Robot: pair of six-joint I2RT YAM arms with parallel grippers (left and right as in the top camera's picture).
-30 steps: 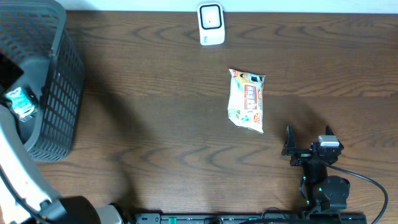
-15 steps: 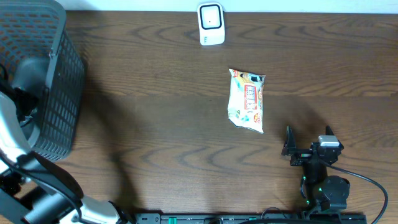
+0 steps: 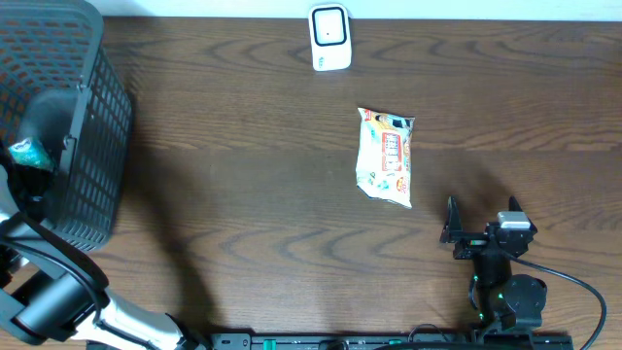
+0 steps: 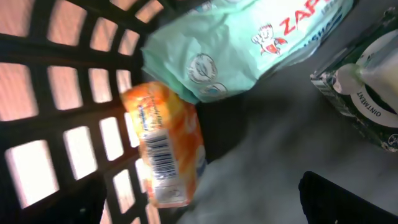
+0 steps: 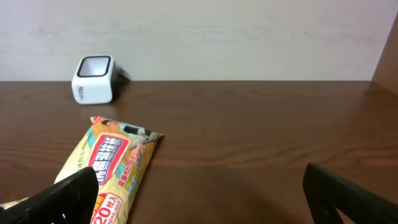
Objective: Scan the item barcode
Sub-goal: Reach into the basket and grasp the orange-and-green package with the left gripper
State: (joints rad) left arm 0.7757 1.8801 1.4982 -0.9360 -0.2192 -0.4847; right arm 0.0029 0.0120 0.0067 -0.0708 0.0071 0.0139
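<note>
An orange packet (image 4: 163,140), white barcode panel up, lies in the basket (image 4: 56,93) against its lattice wall, beside a mint-green pack (image 4: 230,43). Left tool (image 4: 199,190) gapes above it; right tool (image 3: 481,219) stands open.

Inside basket (image 4: 62,81), lattice wall at left. Orange packet (image 4: 165,146) lies against the wall, barcode facing camera. Mint-green pouch (image 4: 236,43), red lettering, overlaps packet's upper end. Dark box (image 4: 364,93) marked OINTMENT at right edge. Hand (image 4: 214,202): fingers spread wide, at lower corners.
</note>
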